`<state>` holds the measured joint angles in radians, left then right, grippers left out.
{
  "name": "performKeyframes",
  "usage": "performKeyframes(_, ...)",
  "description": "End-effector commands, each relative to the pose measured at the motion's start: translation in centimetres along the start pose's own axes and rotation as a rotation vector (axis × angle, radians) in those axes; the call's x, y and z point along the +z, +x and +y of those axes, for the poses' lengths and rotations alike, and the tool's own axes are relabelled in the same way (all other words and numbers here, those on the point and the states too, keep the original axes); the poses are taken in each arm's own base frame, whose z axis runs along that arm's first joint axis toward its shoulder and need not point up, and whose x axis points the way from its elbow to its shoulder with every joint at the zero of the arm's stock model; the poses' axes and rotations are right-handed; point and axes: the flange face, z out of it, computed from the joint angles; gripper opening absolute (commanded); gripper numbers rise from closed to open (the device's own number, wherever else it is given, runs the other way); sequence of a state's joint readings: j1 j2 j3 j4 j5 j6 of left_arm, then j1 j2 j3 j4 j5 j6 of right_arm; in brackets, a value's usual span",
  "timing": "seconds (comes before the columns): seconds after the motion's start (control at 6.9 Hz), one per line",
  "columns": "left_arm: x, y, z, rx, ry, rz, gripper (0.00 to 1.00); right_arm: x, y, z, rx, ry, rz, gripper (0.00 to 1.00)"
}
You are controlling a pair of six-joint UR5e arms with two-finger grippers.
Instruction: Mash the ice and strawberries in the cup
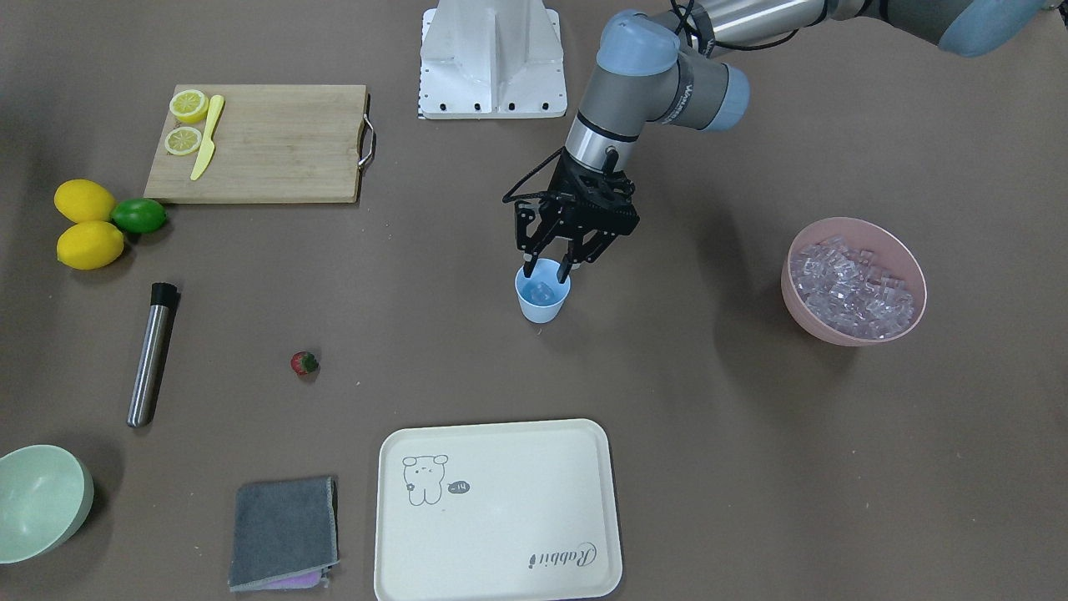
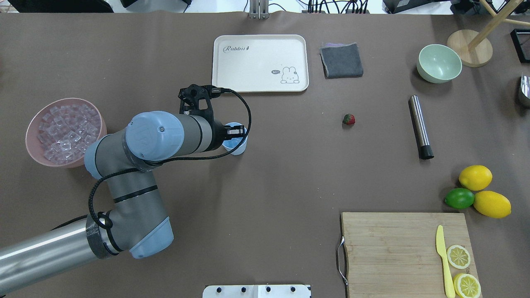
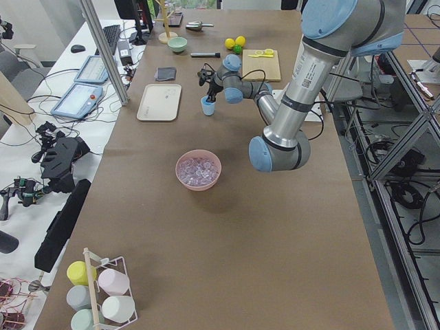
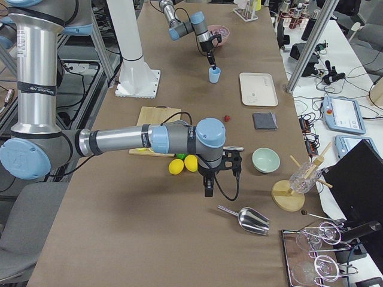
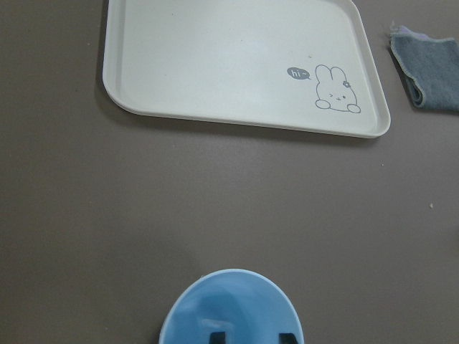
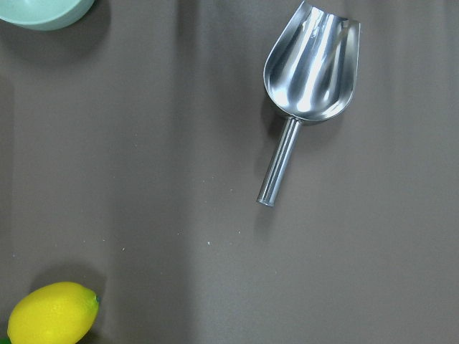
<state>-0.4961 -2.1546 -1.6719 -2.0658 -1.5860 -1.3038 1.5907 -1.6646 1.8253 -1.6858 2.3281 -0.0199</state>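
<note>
The light-blue cup (image 1: 543,305) stands upright mid-table, with clear ice (image 1: 542,290) showing inside it. My left gripper (image 1: 546,270) is open right over the cup, its fingertips (image 5: 218,336) dipping just inside the rim. The left wrist view shows the cup (image 5: 231,307) at its bottom edge. More ice (image 1: 851,285) fills the pink bowl (image 1: 858,334). The red strawberry (image 1: 304,363) lies on the table well away from the cup. My right gripper (image 4: 207,189) hovers near the lemons, only seen from the side; it is open.
A steel muddler (image 1: 150,355) lies near the strawberry. A cream tray (image 1: 496,517), grey cloth (image 1: 284,530) and pale-green bowl (image 1: 37,501) sit along the operators' side. A cutting board (image 1: 267,150) holds lemon slices and a yellow knife; two lemons and a lime (image 1: 138,215) lie beside it. A metal scoop (image 6: 308,72) lies under the right wrist.
</note>
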Motion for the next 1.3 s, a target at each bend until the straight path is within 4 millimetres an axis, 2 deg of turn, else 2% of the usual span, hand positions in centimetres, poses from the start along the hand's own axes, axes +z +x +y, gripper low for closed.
performKeyframes(0.0, -0.3, -0.1, -0.9, -0.005, 0.011, -0.005, 0.94, -0.1, -0.1, -0.1, -0.002, 0.002, 0.0, 1.0)
performKeyframes(0.14, -1.3, -0.9, -3.1, -0.012, 0.015, -0.008, 0.96, -0.1, -0.1, -0.1, -0.003, 0.004, 0.0, 1.0)
performKeyframes(0.29, -3.0, -3.2, -6.6, -0.03, -0.029, -0.036, 0.96, -0.2, -0.2, -0.1, -0.004, 0.005, 0.0, 1.0)
performKeyframes(0.43, -5.8, -5.8, -8.8, 0.038, -0.073, -0.11, 0.96, -0.4, -0.4, -0.2, -0.007, 0.009, 0.0, 1.0)
performKeyframes(0.58, -8.6, -7.3, -9.8, 0.103, -0.098, -0.211, 0.96, -0.4, -0.4, -0.3, -0.007, 0.009, 0.0, 1.0)
performKeyframes(0.72, -10.6, -8.3, -10.6, 0.153, -0.129, -0.297, 0.96, -0.5, -0.5, -0.5, -0.01, 0.013, 0.0, 1.0)
performKeyframes(0.87, -11.4, -11.9, -10.5, 0.181, -0.154, -0.355, 0.96, -0.5, -0.5, -0.7, -0.012, 0.015, 0.0, 1.0)
performKeyframes(1.01, -11.9, -16.0, -9.5, 0.21, -0.171, -0.381, 0.96, -0.5, -0.5, -0.8, -0.015, 0.015, 0.001, 1.0)
performKeyframes(1.16, -12.2, -18.9, -9.2, 0.194, -0.18, -0.375, 0.96, -0.5, -0.5, -0.8, -0.015, 0.015, 0.001, 1.0)
